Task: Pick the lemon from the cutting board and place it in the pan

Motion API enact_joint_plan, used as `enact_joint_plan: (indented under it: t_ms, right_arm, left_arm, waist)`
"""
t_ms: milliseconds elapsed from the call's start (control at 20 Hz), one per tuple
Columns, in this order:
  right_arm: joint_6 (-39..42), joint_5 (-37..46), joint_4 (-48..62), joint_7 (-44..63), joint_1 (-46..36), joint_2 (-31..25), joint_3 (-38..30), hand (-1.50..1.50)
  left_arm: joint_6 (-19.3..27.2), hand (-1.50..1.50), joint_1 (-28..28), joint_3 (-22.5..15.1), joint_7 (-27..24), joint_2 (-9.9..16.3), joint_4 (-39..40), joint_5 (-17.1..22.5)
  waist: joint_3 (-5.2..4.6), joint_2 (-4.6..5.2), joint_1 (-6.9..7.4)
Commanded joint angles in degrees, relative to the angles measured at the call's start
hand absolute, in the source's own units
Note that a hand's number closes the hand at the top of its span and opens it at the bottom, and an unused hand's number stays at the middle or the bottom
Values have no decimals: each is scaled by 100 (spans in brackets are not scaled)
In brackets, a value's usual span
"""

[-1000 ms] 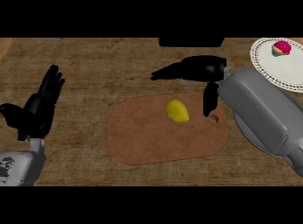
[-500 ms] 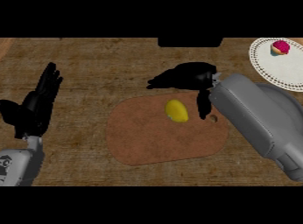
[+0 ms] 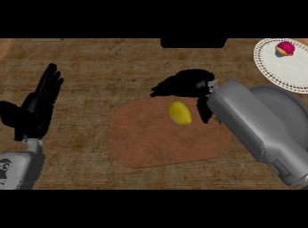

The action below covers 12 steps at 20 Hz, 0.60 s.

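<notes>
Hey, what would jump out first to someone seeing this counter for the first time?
Probably the yellow lemon on the brown cutting board at center, with the black right hand just above it. At top right, a white plate holds a small pink-topped cupcake.

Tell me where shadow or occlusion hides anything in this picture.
Head view: the right forearm covers much of the grey pan; the black right hand merges into darkness above the lemon, fingers unclear; the cutting board is evenly lit, no glare.
</notes>
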Motion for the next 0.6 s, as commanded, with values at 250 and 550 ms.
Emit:
enact_joint_plan:
  t_ms: [250,550]
  right_arm:
    - [-118,721,27,-157,269,163,-119,-150]
    - [-455,1262,912,-284,133,547,-170,-150]
  left_arm:
    - [-153,0,-286,212,104,-75,136,-38]
    - [-311,0,-92,243,-124,-137,249,-122]
  waist:
    - [0,0,-27]
    - [0,10,9]
